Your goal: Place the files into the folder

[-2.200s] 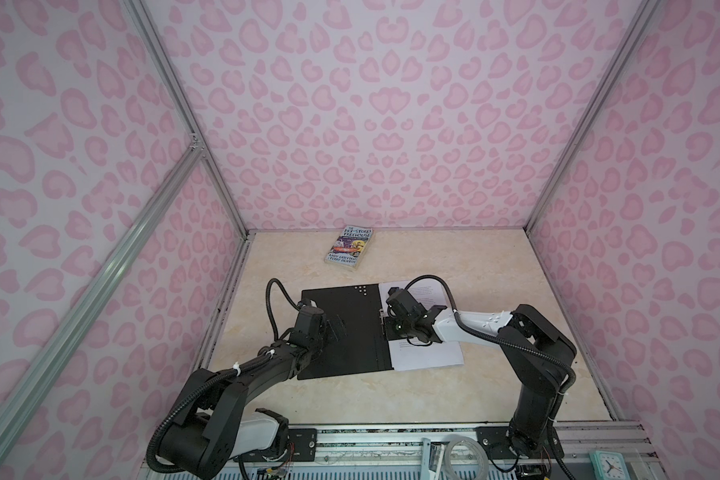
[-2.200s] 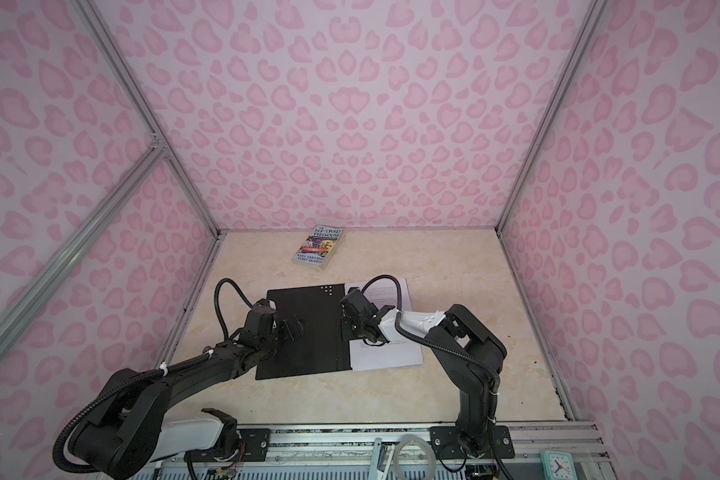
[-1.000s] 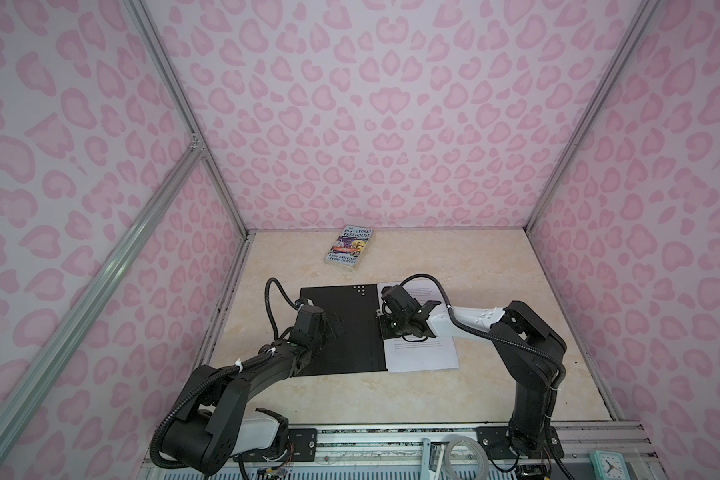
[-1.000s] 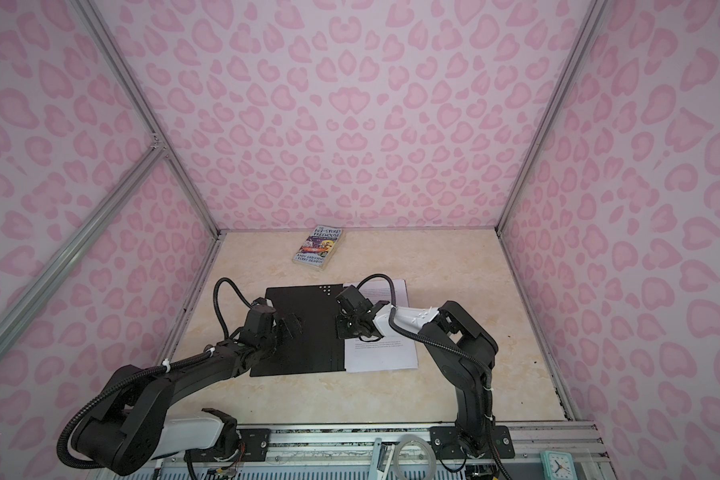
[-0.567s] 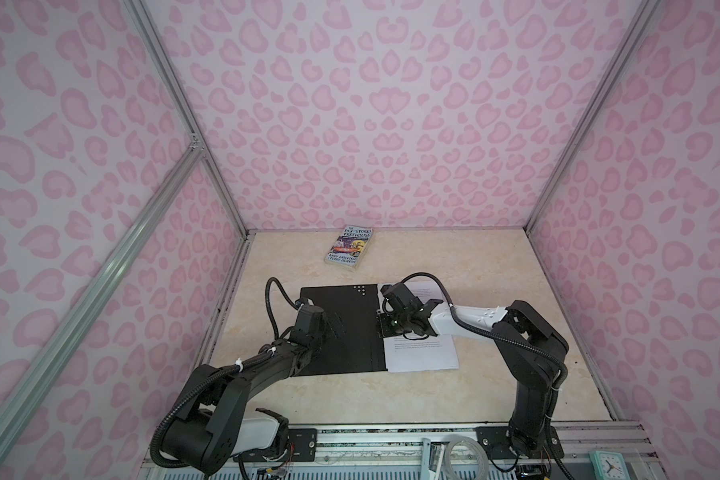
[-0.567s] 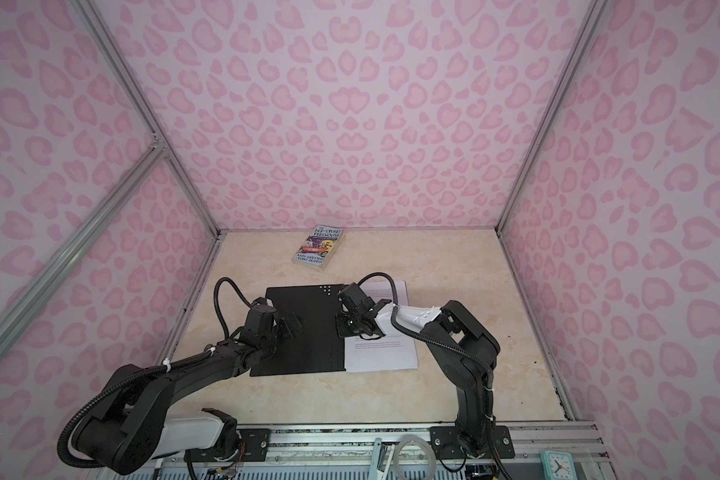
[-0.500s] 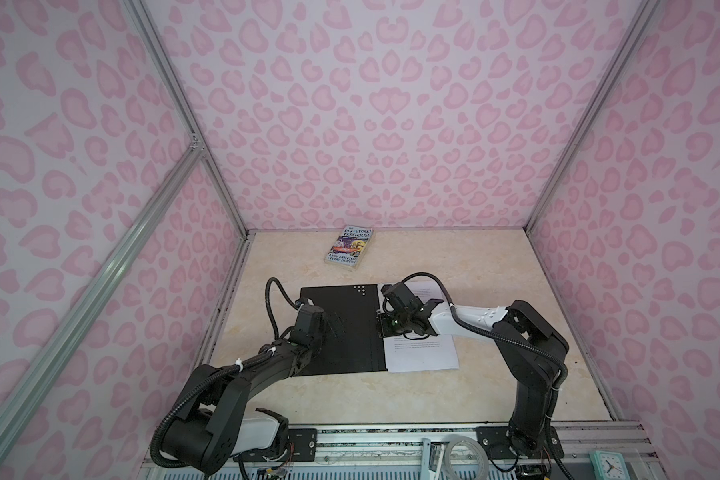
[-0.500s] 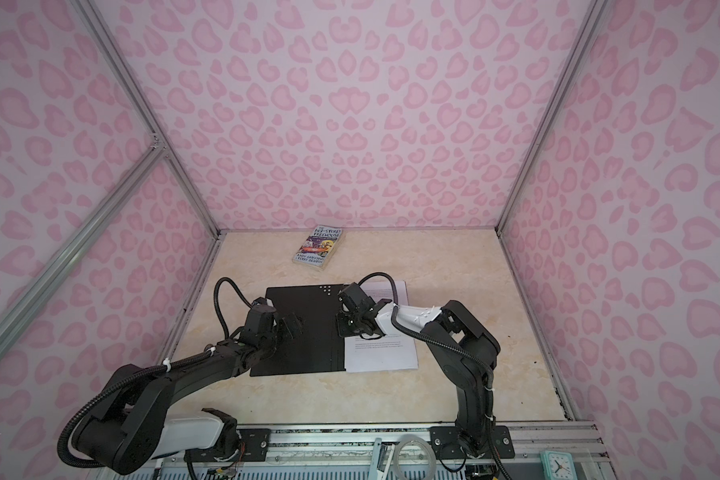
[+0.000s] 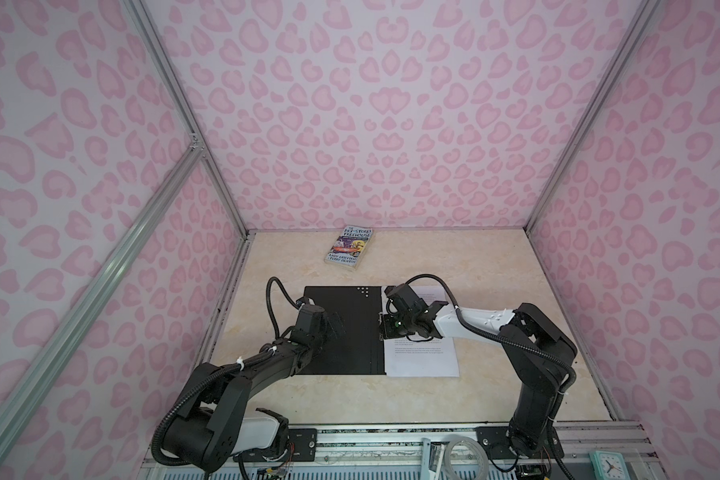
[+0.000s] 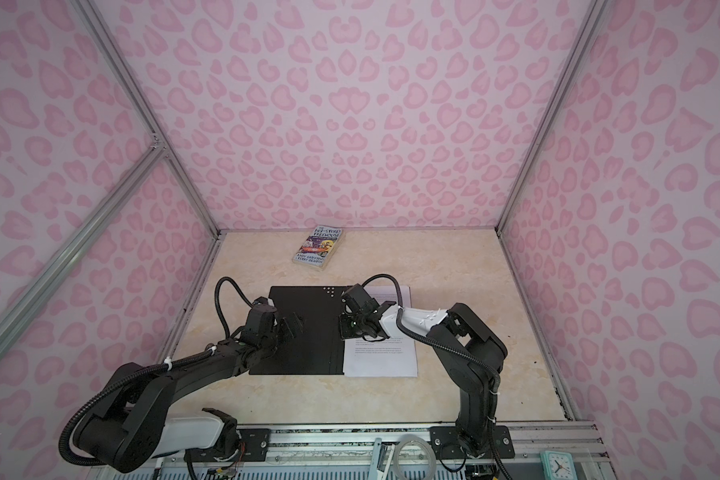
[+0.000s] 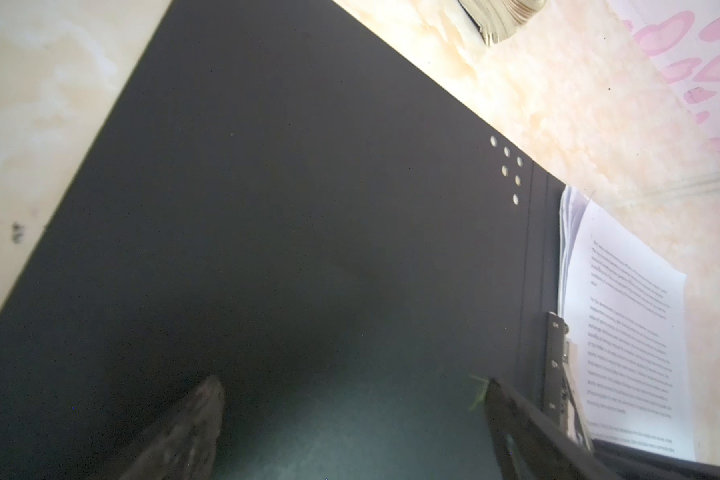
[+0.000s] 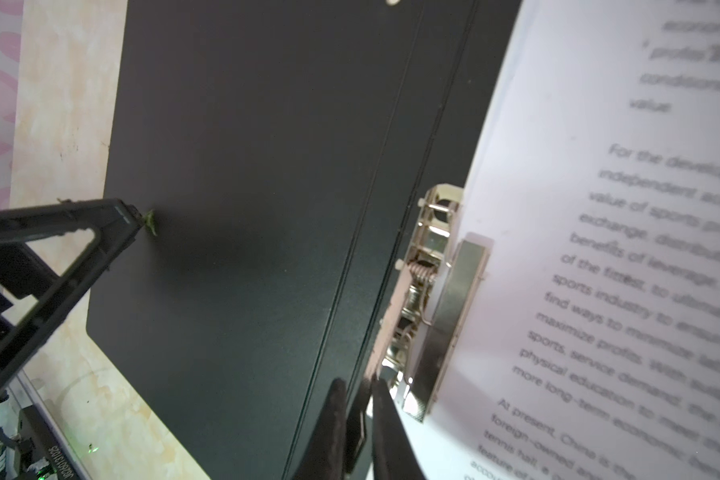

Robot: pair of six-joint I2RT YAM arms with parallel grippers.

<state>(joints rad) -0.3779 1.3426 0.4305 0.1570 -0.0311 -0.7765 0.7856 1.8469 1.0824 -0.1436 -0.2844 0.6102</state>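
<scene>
Folder (image 9: 352, 347) open flat on the desk (image 9: 495, 291), black inside up; files (image 9: 420, 357) on its right half, edge at the metal clip (image 12: 429, 282) — lying squarer to the spine than two seconds back. Right hand (image 12: 359, 384) at the clip's end, jaws narrow, almost together; whether pinching anything, cannot tell; shifted slightly toward the spine since. Left hand (image 11: 352, 382) spread wide over the left flap — unmoved. Book (image 9: 348, 249) near the back wall.

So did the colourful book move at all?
No. The book lies where it was, just as close to the back wall and tilted the same way.
</scene>
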